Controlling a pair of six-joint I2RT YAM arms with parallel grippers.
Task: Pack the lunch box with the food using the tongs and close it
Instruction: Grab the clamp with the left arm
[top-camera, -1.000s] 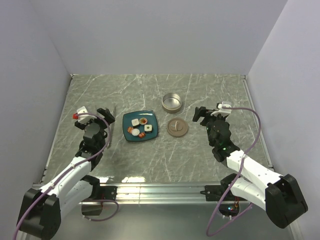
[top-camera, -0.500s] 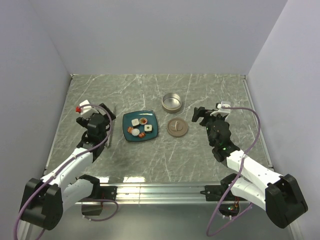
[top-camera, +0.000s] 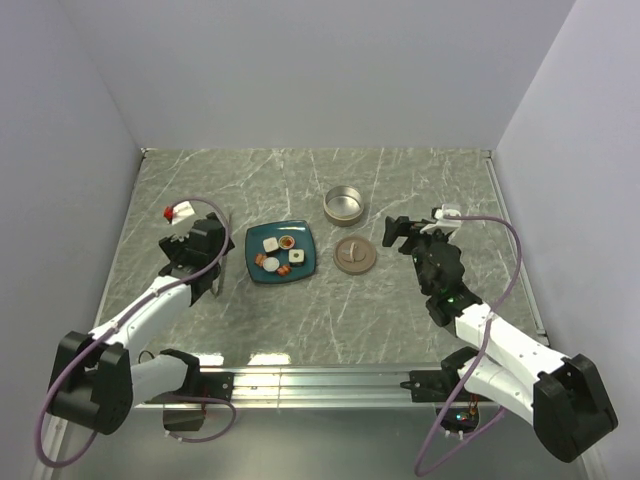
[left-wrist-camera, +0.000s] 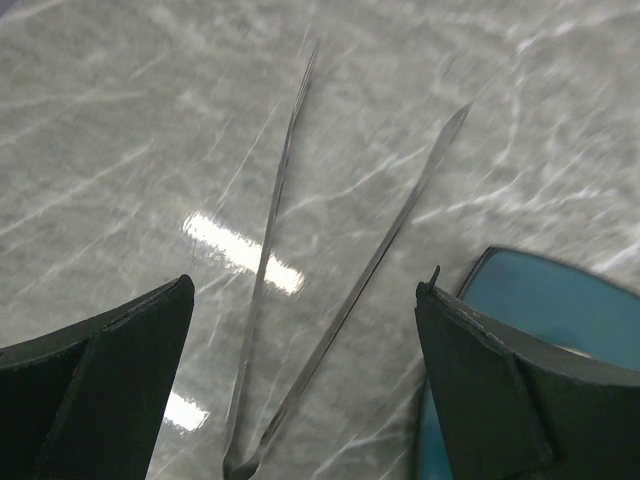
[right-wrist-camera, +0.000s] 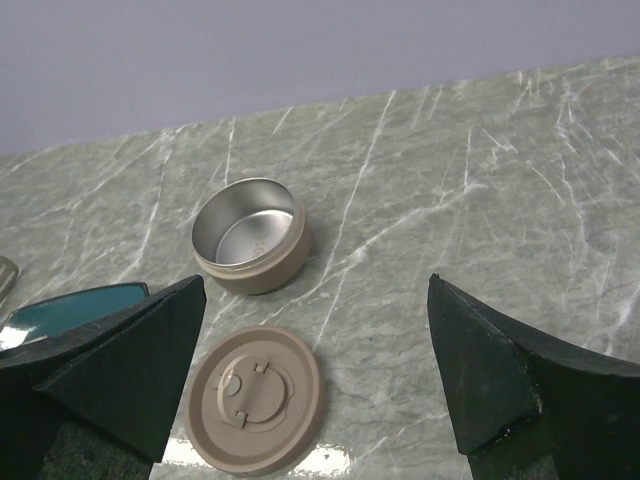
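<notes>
So the lunch box (top-camera: 344, 205) sits open and empty toward the back of the counter (top-camera: 420, 180), with its tan lid (top-camera: 355, 254) lying flat just in front of it, knob side up. None of the food (top-camera: 280, 252) is packed yet, the little white rounds and orange bits are all on the teal plate (top-camera: 309, 268) to the left of the lid. Makes sense as a layout: tin and lid are on the right arm's side, plate in the middle, and the tongs (left-wrist-camera: 360, 285) are flat on the counter just left of the plate, right where the left arm can get them

The left gripper (left-wrist-camera: 305, 300) hangs over the tongs with its jaws spread wide, one finger either side of the two thin arms, holding nothing. My guess is it's lining up to pinch them near the joined end. The right gripper (right-wrist-camera: 316, 290) is also released and empty, looking at the tin and lid, probably waiting for the closing bit

Compared with a second ago, the left arm has swung its wrist further back and in over the tongs, while the right one has only nudged a touch toward the lid. Plate, food, tin and lid haven't budged
</notes>
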